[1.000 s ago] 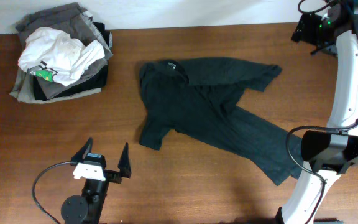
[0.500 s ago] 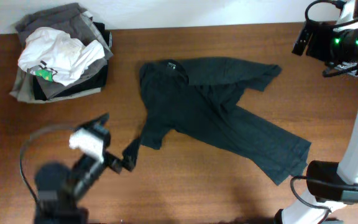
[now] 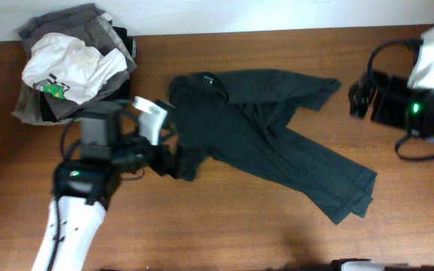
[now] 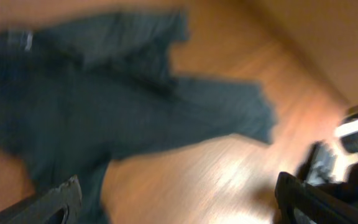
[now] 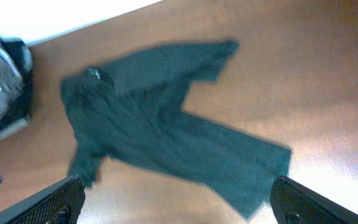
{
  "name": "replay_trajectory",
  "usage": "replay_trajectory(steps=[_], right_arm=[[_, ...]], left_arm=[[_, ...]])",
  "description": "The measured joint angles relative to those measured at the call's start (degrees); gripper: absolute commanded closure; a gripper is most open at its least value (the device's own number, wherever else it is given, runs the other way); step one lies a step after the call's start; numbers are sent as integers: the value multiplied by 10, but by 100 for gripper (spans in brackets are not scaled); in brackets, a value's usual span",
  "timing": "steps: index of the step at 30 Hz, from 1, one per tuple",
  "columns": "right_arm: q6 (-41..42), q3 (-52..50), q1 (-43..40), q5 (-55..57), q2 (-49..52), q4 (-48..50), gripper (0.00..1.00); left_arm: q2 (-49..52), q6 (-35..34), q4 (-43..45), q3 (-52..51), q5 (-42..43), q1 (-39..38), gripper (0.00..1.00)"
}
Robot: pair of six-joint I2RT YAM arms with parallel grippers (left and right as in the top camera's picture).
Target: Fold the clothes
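My left tool point(image 4: 176, 198) and right tool point(image 5: 176, 190) gape empty; pinching one layer of the rumpled T-shirt point(image 3: 262, 143) may drag it askew across the desk point(image 3: 232, 233).

A very dark teal-black short-sleeved T-shirt point(image 3: 266, 147) is lying unfolded and rumpled near the middle of a brown wooden table point(image 3: 277, 241). It is stretching diagonally, with its collar pointing toward the far left and its hem trailing toward the near right corner. One sleeve is reaching out at the far right, and the other is hanging down at the near left. The thin, plain fabric is creasing through the middle, where a fold is overlapping the chest. The hem corner is curling slightly.
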Motion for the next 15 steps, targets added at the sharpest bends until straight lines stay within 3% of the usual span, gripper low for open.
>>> replay_trajectory(steps=[3,6,15], right_arm=[[0,-86,0,2,-22,-1,1],[0,-141,0,2,-20,-1,1],[4,-198,0,4,-19,-1,1]], left_arm=[[30,-21,-40,1,-127,-35,1],[82,-34,-44,3,-194,-37,1],[232,-42,-62,5,-242,-37,1]])
